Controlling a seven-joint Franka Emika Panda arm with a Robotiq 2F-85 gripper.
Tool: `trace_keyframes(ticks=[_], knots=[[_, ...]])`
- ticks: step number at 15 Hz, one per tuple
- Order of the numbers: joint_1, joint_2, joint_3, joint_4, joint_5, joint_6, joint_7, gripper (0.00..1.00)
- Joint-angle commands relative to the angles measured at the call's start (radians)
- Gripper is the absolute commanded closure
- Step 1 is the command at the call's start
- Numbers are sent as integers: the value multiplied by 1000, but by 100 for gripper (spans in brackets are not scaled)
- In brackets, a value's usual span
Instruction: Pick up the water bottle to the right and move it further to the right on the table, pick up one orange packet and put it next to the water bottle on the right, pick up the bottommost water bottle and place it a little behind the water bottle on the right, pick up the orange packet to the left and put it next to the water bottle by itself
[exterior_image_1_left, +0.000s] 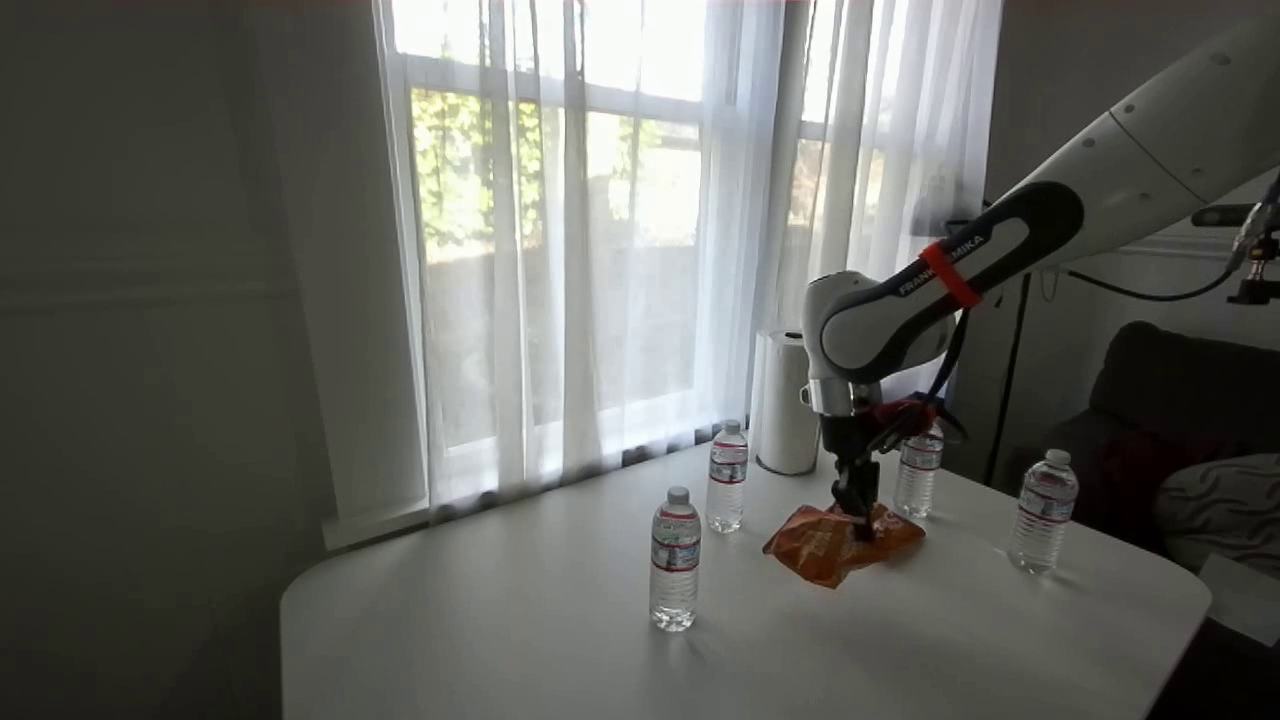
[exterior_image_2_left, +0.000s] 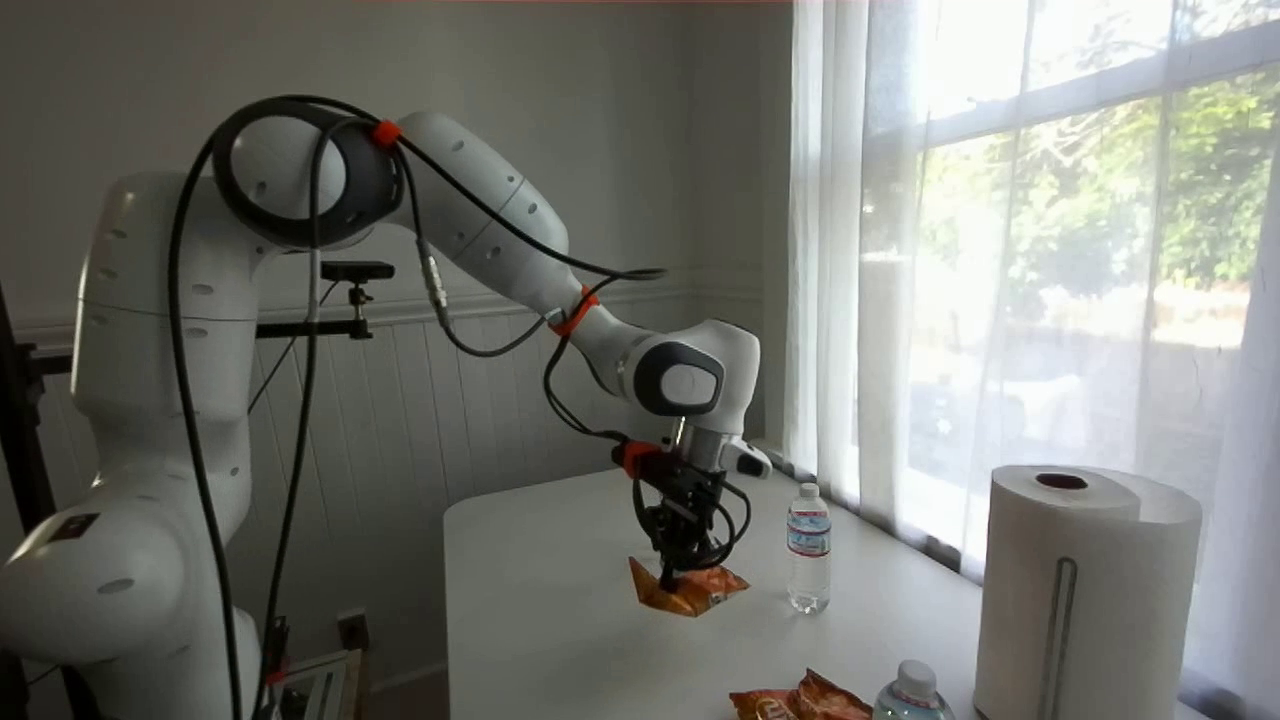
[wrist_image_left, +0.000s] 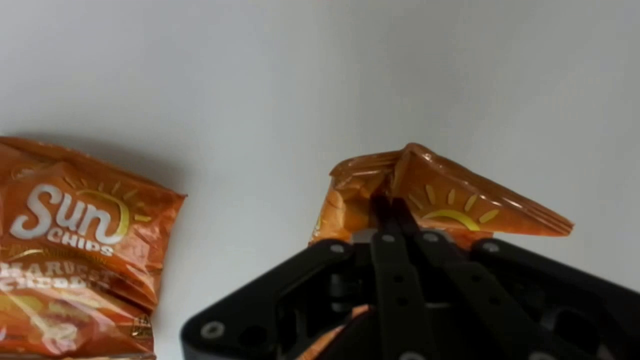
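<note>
Gripper (wrist_image_left: 392, 210) points straight down, jaws closed on the held packet (wrist_image_left: 450, 197); orange film puckers where the fingertips pinch it. Cannot tell whether this packet touches the table (exterior_image_1_left: 480, 630) or hangs just over it. Loose packet (wrist_image_left: 85, 250), also orange, lies face up on the table, apart from the held one, at the left of the wrist view; reads "Sun Chips".

Upright in an exterior view: near bottle (exterior_image_1_left: 675, 565), to the left of the held packet and closer to the camera; mid bottle (exterior_image_1_left: 728, 480), near the paper roll (exterior_image_1_left: 785, 415); far bottle (exterior_image_1_left: 919, 480), top partly hidden by the wrist cables (exterior_image_1_left: 905, 425); right bottle (exterior_image_1_left: 1043, 515), near the table's right edge. All four are clear, capped, labelled.

Roll stands on end near the sheer curtain (exterior_image_1_left: 580, 300). Arm (exterior_image_2_left: 490, 220) arches over from the left in an exterior view.
</note>
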Motion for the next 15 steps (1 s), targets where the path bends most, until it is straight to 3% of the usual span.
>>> trace_keyframes(ticks=[1,2,3,13,15], knots=[[-12,-129,-16,-138,-36,3,-7,100],[-15,-145,-21,-155,-41,12,-10,100],[-8,-67,-14,-76,-17,-4,0,100],[-6,-65,-16,-79,-18,-4,0,99],[-4,-104,-15,-137,-20,18,12,100]])
